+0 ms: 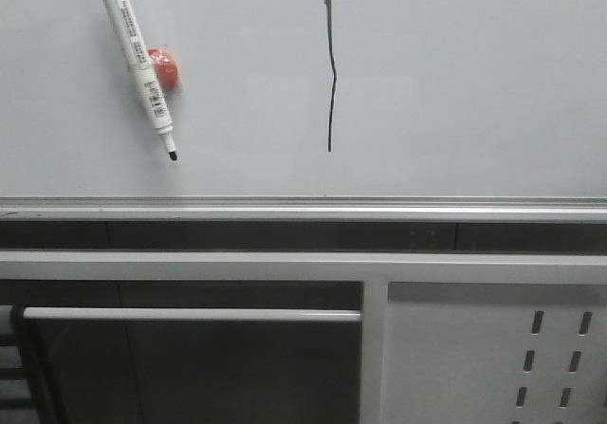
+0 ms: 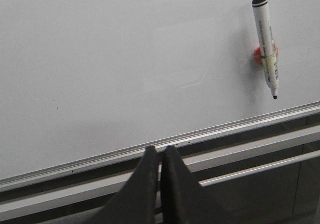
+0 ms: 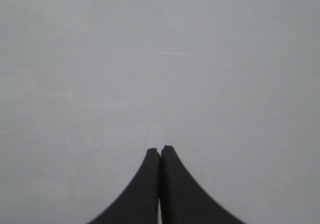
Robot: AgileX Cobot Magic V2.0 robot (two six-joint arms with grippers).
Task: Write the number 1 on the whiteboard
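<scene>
Marker (image 1: 142,59) left of number 1 (image 1: 331,78)

the whiteboard (image 1: 474,82) is the carrying surface — glossy, pale grey, closed below by a silver rail (image 1: 303,204). on it sit a thin, slightly wavy black vertical stroke, the number 1 (image 1: 331,73), and — well apart — a white marker (image 1: 138,59), tilted tip-down, over an orange-red magnet (image 1: 165,67).

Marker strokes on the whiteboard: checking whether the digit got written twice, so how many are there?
1. A single black stroke runs vertically on the whiteboard, right of the marker pen. More could lie outside the view.
</scene>
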